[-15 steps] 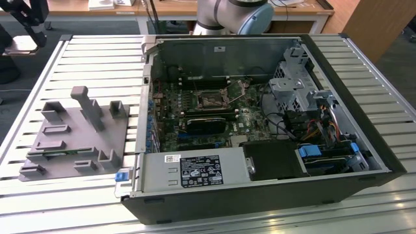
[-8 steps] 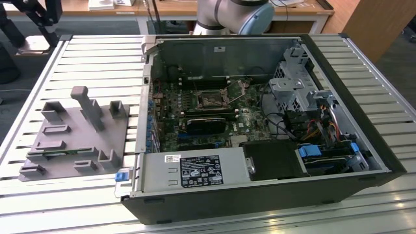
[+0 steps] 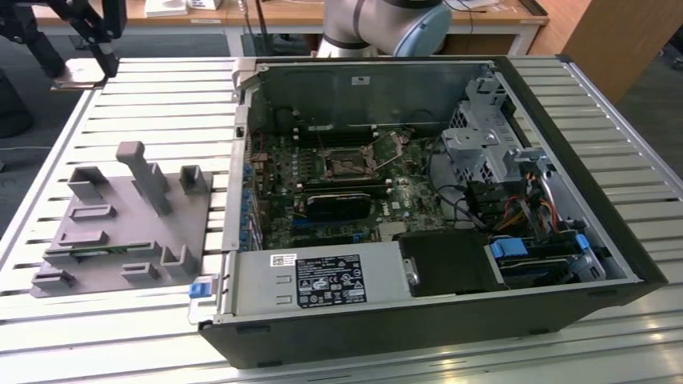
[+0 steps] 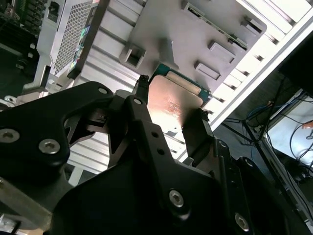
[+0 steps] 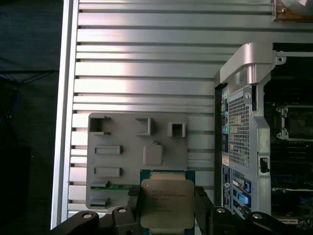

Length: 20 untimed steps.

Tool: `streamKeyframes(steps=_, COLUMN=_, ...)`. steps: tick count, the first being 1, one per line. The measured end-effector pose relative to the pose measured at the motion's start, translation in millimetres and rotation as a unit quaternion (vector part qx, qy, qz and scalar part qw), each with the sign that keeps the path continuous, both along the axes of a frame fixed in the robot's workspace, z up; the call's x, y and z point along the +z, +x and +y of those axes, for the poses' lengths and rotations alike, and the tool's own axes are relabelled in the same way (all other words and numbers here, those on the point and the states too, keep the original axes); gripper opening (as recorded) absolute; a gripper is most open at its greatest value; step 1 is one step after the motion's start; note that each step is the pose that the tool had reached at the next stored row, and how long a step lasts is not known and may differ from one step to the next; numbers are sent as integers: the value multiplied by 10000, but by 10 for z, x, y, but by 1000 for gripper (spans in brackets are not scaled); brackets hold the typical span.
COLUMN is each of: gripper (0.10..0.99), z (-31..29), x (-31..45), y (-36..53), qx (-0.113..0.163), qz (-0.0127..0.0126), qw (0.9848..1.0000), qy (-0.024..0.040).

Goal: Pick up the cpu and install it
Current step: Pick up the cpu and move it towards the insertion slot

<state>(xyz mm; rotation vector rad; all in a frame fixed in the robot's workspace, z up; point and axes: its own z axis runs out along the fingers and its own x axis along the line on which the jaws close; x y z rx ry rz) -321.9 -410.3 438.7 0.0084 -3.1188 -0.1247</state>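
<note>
Far left of the exterior view: jaws closed on the cpu [image 3: 77, 77], pinching it by two opposite edges. I see it held flat and lifted above the far corner of the slatted worktop [image 3: 160, 104].

In the first wrist view the cpu's [image 5: 166, 203] metal top faces the camera, with a green rim showing around it. The second wrist view shows it between the two black fingers [image 4: 142, 95], clear of everything beneath.

Next along: a grey holder plate [image 3: 117, 232] with posts and pockets lies flat on the worktop, well below the cpu. A thin green strip [image 5: 115, 186] sits in one of its slots.

Centre and right: the open computer case [image 3: 597, 232] lies on its side, just beside the plate. The square socket [image 3: 347, 164] sits mid-board, well apart from the cpu. A black block [image 3: 339, 204] lies just beside the socket. The arm's base [image 3: 373, 24] stands behind the case.
</note>
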Motion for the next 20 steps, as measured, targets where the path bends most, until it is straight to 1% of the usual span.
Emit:
streamKeyframes(steps=14, gripper=533, z=0, x=-7, y=300, qx=0, qz=7, qw=10000, qy=0)
streamKeyframes(steps=20, gripper=533, z=1, x=-11, y=386, qx=0, qz=8, qw=10000, qy=0)
